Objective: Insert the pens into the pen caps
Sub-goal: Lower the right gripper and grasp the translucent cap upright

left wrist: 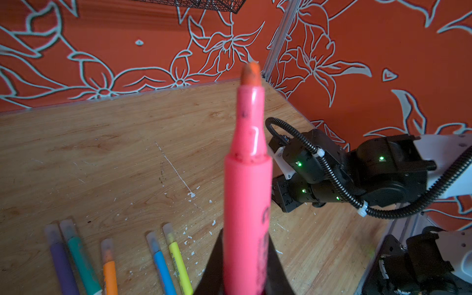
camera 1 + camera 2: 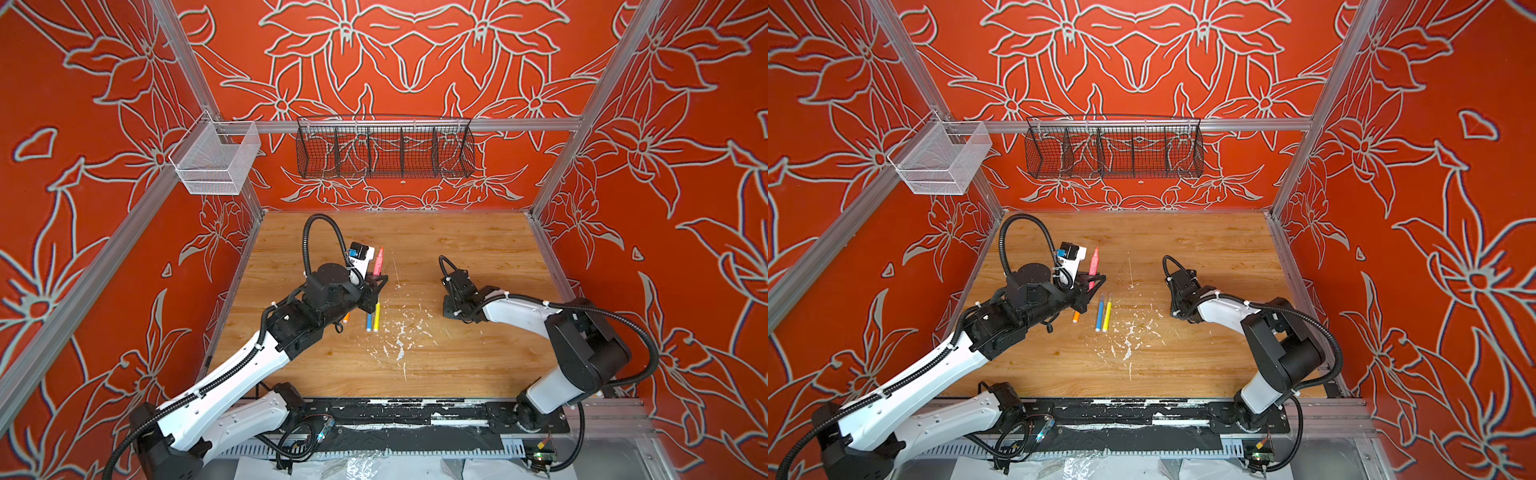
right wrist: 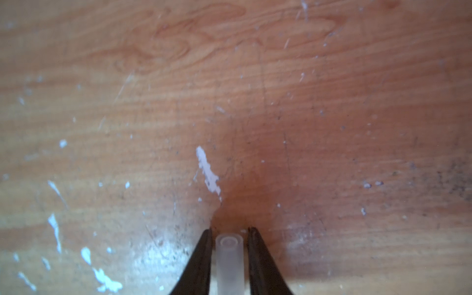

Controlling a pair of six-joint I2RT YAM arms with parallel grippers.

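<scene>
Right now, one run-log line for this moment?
left gripper: shut on pink pen, tip bare | right gripper: jaws flank clear cap, grip unclear | five other pens: capped, lying on table

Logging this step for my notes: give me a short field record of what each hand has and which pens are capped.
left hand: shut on pink pen, tip bare
right hand: clear cap between its jaws, grip unclear
capped, lying on table: purple pen, green pen, orange pen, blue pen, yellow pen
remaining: pink pen uncapped
</scene>
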